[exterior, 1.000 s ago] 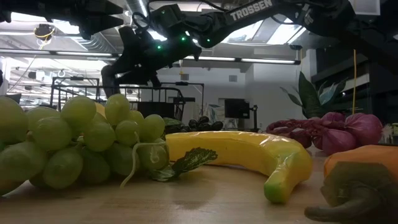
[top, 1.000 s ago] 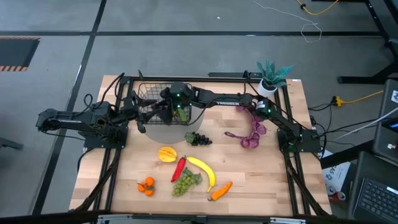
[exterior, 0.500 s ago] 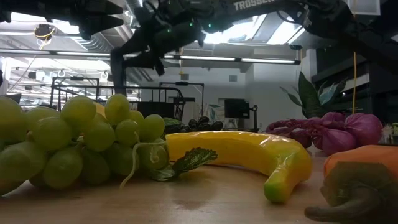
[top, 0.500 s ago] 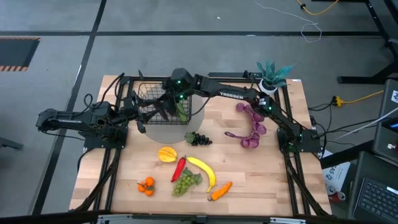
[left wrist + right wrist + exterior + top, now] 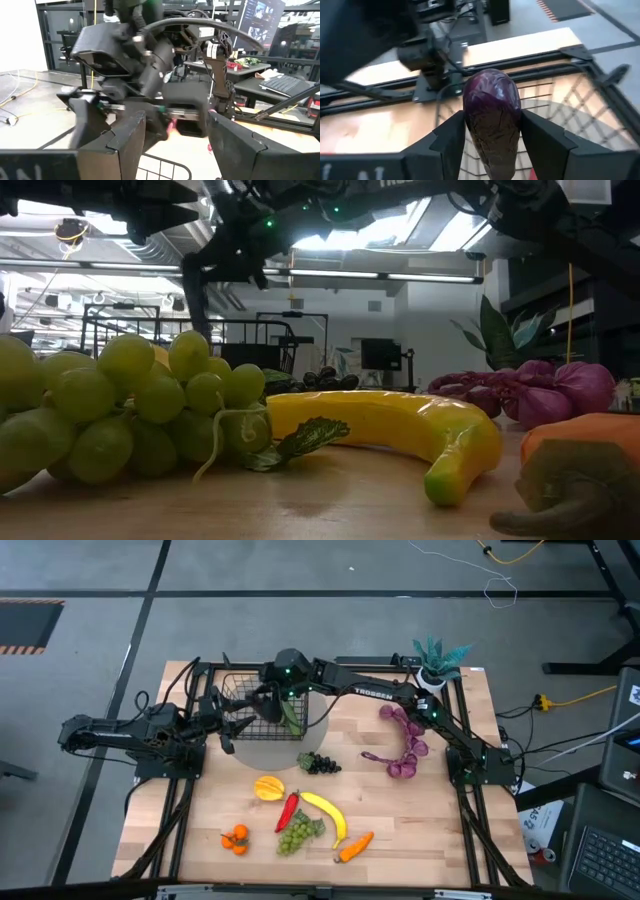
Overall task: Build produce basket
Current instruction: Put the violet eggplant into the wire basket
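Note:
The black wire basket stands at the table's far left-middle on a grey round mat. My right gripper hangs above it, shut on a purple eggplant. A green piece lies inside the basket. My left gripper is open at the basket's left wall, with the wire rim below the gap between its fingers. Dark grapes, a red chili, a banana, green grapes, a carrot, oranges and a purple string lie on the table. My right gripper pinches the eggplant between its two fingers at the eggplant's middle. The fingers lie along it, and its rounded purple end sticks out past them. It is lifted clear, above the basket's open top.
A teal plant in a white pot stands at the far right corner. A yellow-orange fruit lies near the chili. The right arm spans the far side of the table. Bare wood shows at the near right.
My right gripper, carrying the eggplant, has risen and moved toward the table's far edge over the basket. The basket and the produce on the table have stayed where they were.

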{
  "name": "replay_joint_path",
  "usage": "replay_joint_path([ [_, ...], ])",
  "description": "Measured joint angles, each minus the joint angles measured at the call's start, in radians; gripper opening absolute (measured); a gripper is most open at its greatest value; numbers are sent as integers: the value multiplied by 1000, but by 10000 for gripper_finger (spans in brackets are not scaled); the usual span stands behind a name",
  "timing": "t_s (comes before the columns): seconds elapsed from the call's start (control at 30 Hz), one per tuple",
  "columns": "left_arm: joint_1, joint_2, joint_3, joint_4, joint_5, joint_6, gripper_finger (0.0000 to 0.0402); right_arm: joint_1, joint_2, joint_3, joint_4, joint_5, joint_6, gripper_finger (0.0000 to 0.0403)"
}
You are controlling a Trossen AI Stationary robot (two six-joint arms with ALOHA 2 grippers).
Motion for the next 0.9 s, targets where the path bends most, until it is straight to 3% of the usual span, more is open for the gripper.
replay_joint_path([
  [0.63, 0, 0, 0, 0, 0, 1, 204, -8, 1, -2, 21, -2, 50, 189],
  [0.9, 0, 0, 0, 0, 0, 1, 204, 5, 1, -2, 38, 152, 18, 217],
])
